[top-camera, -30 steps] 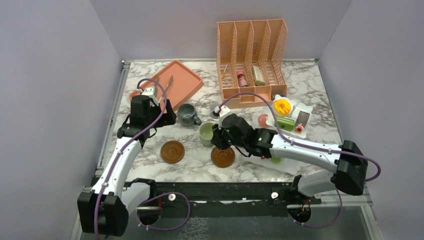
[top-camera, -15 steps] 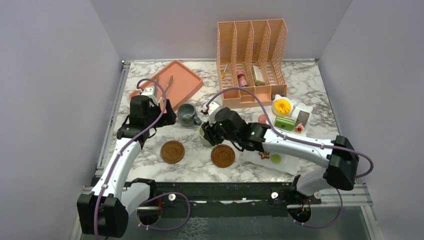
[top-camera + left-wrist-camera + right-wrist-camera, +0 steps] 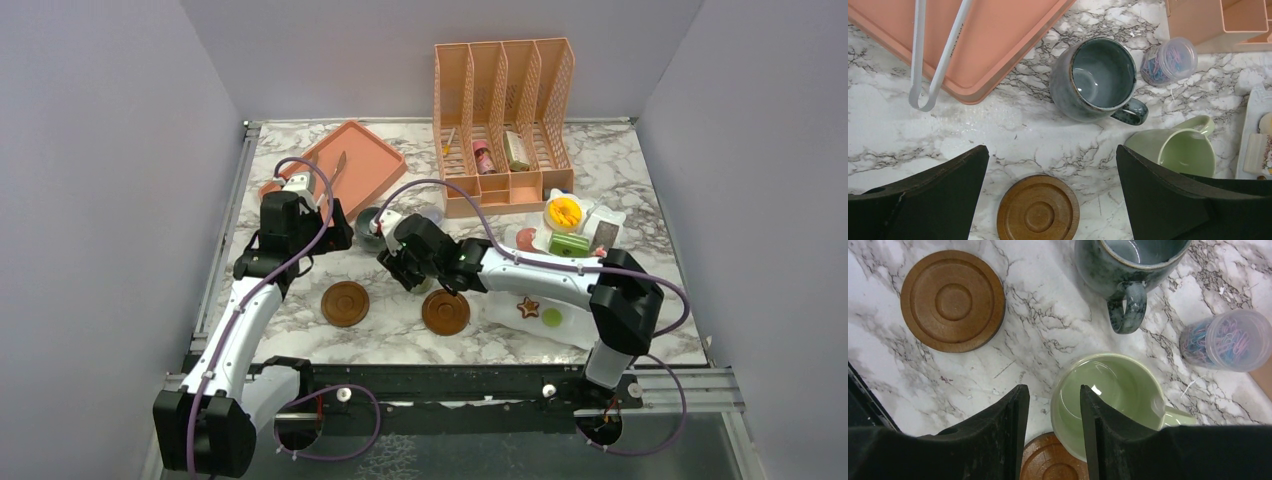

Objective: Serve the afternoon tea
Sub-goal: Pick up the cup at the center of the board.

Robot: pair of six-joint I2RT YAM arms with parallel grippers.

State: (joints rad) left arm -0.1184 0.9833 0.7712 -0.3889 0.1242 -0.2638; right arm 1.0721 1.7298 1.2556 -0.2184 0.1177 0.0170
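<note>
Green mug (image 3: 1108, 400) stands on the marble table (image 3: 620, 170), just in front of the grey mug (image 3: 1095, 80) and just behind the right coaster (image 3: 445, 312), its handle turned toward the sweets. The right gripper (image 3: 1050, 392) hangs directly above it. Its fingers are parted by a narrow gap, and the mug's near rim shows in that gap, one finger over the bowl and the other over the marble outside. Whether either finger touches the mug cannot be told, nor whether the mug's base rests on the table or overlaps the coaster's edge.

The left gripper (image 3: 1051, 150) hovers near the tray (image 3: 1013, 45), its fingers spread wide with nothing between them. The left coaster (image 3: 1038, 212) lies bare on the marble below that gap. The grey mug sits upright and empty beside the tray's corner, its handle pointing at the green mug. White tongs (image 3: 935, 55) lie on the tray, and a clear lilac cup (image 3: 1168, 60) of paper clips stands just beside the grey mug.

On the right side, a star cookie (image 3: 527, 306) lies on a white plate (image 3: 575, 328) beside the right arm. A donut (image 3: 565, 213) and a green cake (image 3: 570, 243) sit farther back, in front of the peach organizer (image 3: 505, 120).
</note>
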